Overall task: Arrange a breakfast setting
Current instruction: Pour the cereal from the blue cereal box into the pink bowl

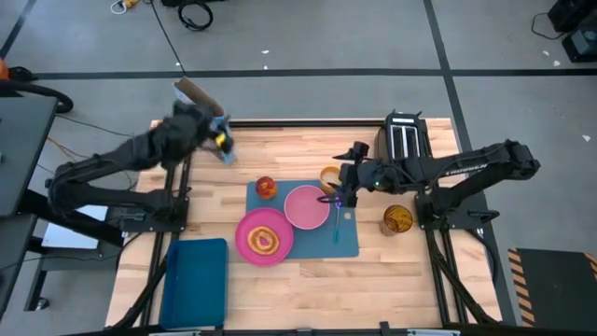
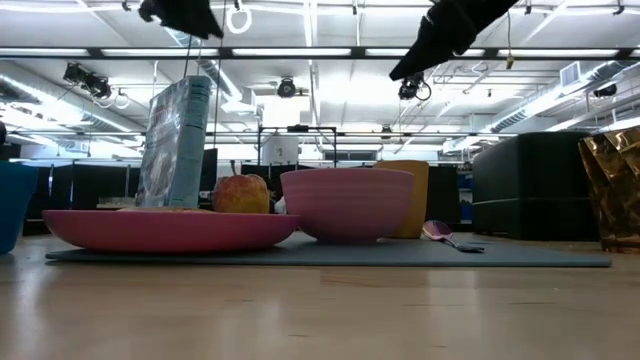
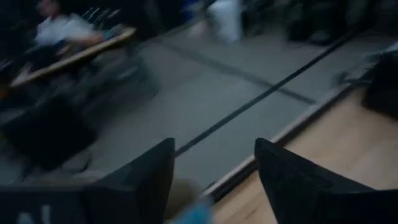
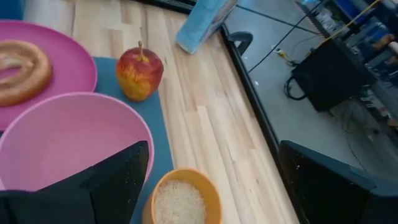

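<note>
While the left gripper (image 1: 216, 131) hangs over the table's far-left edge, the high view shows the box (image 1: 225, 149) standing just below it, at eleven o'clock from the mat (image 1: 350, 245). On the mat sit the plate (image 1: 244, 245) with a bread ring (image 1: 265, 240), the bowl (image 1: 306, 207), the apple (image 1: 266, 187) and the spoon (image 1: 336, 224); the cup (image 1: 328, 175) sits at the mat's far edge. The right gripper (image 1: 334, 197) hovers at the bowl's three o'clock, above the spoon.

From table height, the box (image 2: 178, 143) stands upright (leaning a little) behind the plate (image 2: 170, 229), with nothing gripping it.

Looking past the left wrist, the fingers (image 3: 147, 175) stand apart, a blue scrap of box (image 3: 189, 213) low between them, not clamped.

Over the right wrist, the fingers (image 4: 118, 180) are spread wide and empty above the bowl (image 4: 68, 137), cup (image 4: 181, 198) and apple (image 4: 139, 73).

I judge the box-placing step is ending. Next, the left arm needs a straight lift clear, so the box is not tipped.
</note>
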Robot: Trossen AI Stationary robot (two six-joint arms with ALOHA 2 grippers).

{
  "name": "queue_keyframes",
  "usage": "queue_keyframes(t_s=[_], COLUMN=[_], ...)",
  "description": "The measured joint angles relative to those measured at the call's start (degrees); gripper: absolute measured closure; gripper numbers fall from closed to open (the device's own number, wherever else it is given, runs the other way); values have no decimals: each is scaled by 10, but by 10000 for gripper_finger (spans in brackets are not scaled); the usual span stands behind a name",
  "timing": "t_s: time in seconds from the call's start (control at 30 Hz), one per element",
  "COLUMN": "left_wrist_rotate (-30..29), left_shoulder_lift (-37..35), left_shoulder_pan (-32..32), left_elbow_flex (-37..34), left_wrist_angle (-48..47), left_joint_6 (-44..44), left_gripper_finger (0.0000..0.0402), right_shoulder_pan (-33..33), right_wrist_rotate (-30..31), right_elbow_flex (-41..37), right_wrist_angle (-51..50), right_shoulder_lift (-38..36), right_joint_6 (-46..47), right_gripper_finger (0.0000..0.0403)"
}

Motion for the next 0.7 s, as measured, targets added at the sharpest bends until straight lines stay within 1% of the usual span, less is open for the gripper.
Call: queue_keyframes(t_s=[0.07, 0.2, 0.3, 0.43, 0.5, 0.6, 0.7], left_wrist_rotate=[17, 105, 135, 187, 199, 208, 241], left_shoulder_lift=[16, 53, 97, 163, 193, 230, 251], left_shoulder_pan=[44, 112, 133, 163, 178, 202, 221], left_elbow_flex=[41, 100, 145, 228, 265, 300, 308], left_wrist_angle=[-46, -125, -190, -294, -331, -381, -417], left_joint_6=[-19, -61, -64, -66, -68, -68, -83], left_gripper_finger=[161, 168, 183, 196, 199, 200, 200], right_shoulder_pan=[-11, -27, -40, -56, -63, -71, -75], right_wrist_rotate=[-18, -45, -64, -93, -107, -124, -135], right_elbow_flex=[0, 0, 0, 0, 0, 0, 0], right_wrist_angle=[0, 0, 1, 0, 0, 0, 0], right_shoulder_lift=[0, 0, 0, 0, 0, 0, 0], right_joint_6=[-5, -16, -19, -19, -19, -19, -19], right_gripper_finger=[35, 35, 35, 35, 35, 35, 35])
